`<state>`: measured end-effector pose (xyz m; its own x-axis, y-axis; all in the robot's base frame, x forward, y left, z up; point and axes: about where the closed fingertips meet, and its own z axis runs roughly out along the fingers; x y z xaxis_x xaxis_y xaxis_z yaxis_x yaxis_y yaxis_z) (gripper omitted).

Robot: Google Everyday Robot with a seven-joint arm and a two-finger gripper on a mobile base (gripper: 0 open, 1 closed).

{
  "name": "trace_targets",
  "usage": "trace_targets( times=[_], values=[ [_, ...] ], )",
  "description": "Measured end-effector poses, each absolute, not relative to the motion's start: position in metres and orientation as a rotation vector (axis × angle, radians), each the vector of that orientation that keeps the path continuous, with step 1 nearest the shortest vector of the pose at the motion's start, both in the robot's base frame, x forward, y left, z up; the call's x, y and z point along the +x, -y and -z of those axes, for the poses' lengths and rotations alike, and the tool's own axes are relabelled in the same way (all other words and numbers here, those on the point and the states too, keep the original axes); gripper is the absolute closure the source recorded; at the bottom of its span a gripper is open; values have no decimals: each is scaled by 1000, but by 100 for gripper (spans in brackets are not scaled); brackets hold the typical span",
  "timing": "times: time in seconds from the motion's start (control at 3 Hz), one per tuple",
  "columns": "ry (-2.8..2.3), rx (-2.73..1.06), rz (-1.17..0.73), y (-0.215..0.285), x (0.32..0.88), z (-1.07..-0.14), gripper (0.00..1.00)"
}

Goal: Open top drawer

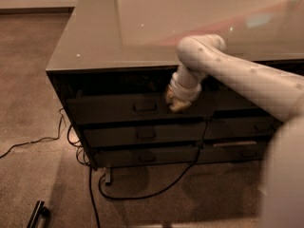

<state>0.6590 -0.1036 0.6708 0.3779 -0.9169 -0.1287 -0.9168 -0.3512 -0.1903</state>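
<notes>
The top drawer (114,107) is a wide dark grey-brown front just under the glossy counter top (142,27), with a small rectangular metal pull (145,107) at its centre. Its front stands a little forward of the two drawers below, with a dark gap above it. My gripper (174,100) hangs from the white arm (228,65), which reaches in from the right. It is at the drawer's front, just right of the pull and level with it. The tan fingertips point down and left.
Two shallower drawers (145,134) lie below the top one. A second column of dark drawers (247,127) is on the right. Black cables (142,191) run over the brown carpet under the cabinet. A dark bar (38,213) lies at the lower left.
</notes>
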Motion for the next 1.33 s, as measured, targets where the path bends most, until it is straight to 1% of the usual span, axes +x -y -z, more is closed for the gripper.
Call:
trace_targets(
  times=[0.33,0.67,1.0,1.33],
  values=[
    [-1573,-2370,0,117,602,-691,100],
    [-1503,-2374,-30,129,565,-706,82],
    [-1493,-2375,-30,134,562,-707,58],
    [-1399,-2366,-21,109,599,-707,12]
  ],
)
